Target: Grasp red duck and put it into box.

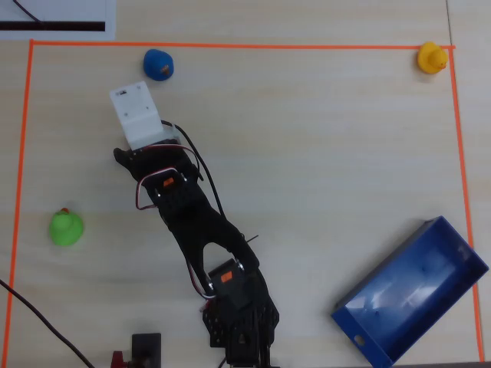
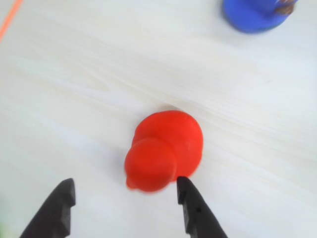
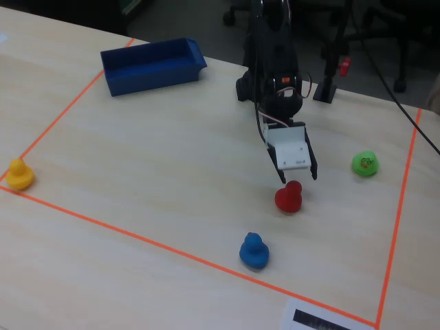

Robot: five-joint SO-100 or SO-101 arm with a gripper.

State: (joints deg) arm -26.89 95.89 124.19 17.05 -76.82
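Note:
The red duck (image 2: 164,150) stands on the pale wooden table, just beyond my fingertips in the wrist view; it also shows in the fixed view (image 3: 289,197). My gripper (image 2: 125,184) is open and empty. The right finger (image 2: 193,208) is at the duck's lower right edge, and the left finger (image 2: 62,208) is well clear of it. In the fixed view the gripper (image 3: 297,176) hovers just above and behind the duck. In the overhead view the white wrist block (image 1: 138,115) hides the duck. The box (image 1: 410,290) is a blue tray at the lower right, far from the gripper.
A blue duck (image 1: 158,64) sits close beyond the gripper and shows in the wrist view (image 2: 255,15). A green duck (image 1: 66,228) is at the left. A yellow duck (image 1: 431,57) is at the far right corner. Orange tape (image 1: 230,44) borders the work area.

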